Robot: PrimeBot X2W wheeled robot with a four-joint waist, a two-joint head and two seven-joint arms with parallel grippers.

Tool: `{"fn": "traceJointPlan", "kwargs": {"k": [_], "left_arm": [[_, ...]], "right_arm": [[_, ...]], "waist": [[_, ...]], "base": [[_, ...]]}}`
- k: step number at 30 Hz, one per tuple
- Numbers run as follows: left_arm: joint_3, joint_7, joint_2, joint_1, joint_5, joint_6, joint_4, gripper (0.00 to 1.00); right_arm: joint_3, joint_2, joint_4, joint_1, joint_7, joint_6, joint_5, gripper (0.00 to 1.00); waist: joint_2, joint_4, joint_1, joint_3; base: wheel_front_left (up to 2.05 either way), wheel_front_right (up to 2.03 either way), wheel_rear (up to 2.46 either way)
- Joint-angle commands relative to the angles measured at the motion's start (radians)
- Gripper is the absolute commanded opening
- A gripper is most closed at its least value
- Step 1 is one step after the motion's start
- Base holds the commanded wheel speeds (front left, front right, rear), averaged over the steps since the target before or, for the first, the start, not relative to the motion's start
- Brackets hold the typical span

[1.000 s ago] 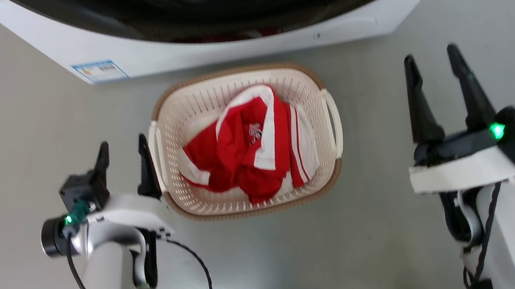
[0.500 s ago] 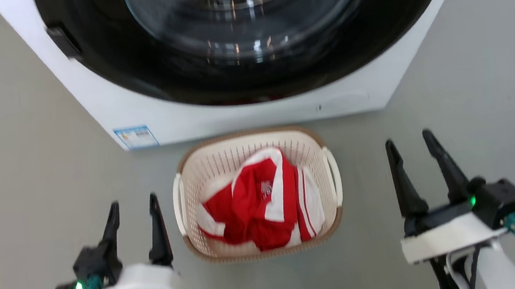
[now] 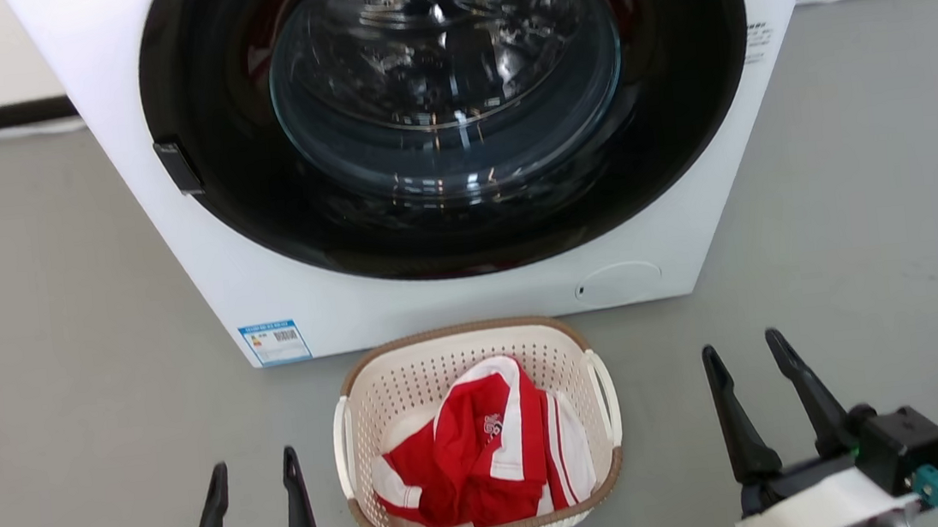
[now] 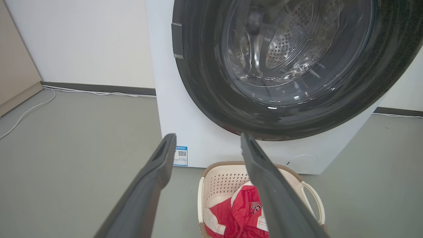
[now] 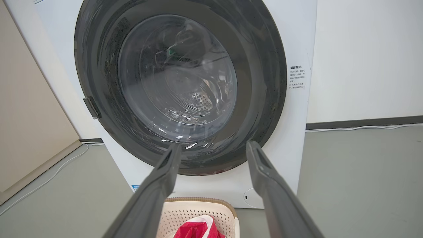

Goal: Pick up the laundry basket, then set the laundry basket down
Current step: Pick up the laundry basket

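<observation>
Whole laundry basket [image 5: 185,211] in frame.

Grey floor [image 3: 56,355] seen smooth, matte. White washing machine [image 3: 202,263] stood directly on it. Laundry basket [image 3: 458,332] set on floor just before machine's front, roughly centred, apart from it. Thin white cable [image 4: 99,93] laid along floor's far edge.

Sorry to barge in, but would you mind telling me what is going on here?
A two-armed robot faces a cream perforated plastic laundry basket with a brown rim, standing on the grey floor before a white front-loading washing machine. Crumpled red-and-white clothing lies inside it. The left gripper and right gripper hang open on either side of the basket, touching nothing; it is not lifted.
</observation>
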Motion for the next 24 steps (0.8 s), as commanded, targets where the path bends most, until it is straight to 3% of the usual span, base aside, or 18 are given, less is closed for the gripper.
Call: {"fn": "traceJointPlan", "kwargs": {"k": [1, 24], "left_arm": [[0.025, -0.006, 0.007, 0.002, 0.005, 0.007, -0.033, 1.00], [0.042, -0.006, 0.008, 0.110, 0.033, -0.002, -0.054, 1.00]], "right_arm": [[0.015, 0.001, -0.023, 0.006, -0.009, 0.007, 0.005, 1.00], [-0.030, 0.001, -0.024, 0.090, -0.009, 0.007, 0.028, 1.00]], "waist": [[-0.0001, -0.002, 0.0000, -0.020], [-0.0001, -0.024, 0.0000, -0.090]], "base": [[0.00, 0.00, 0.00], [0.00, 0.00, 0.00]]}}
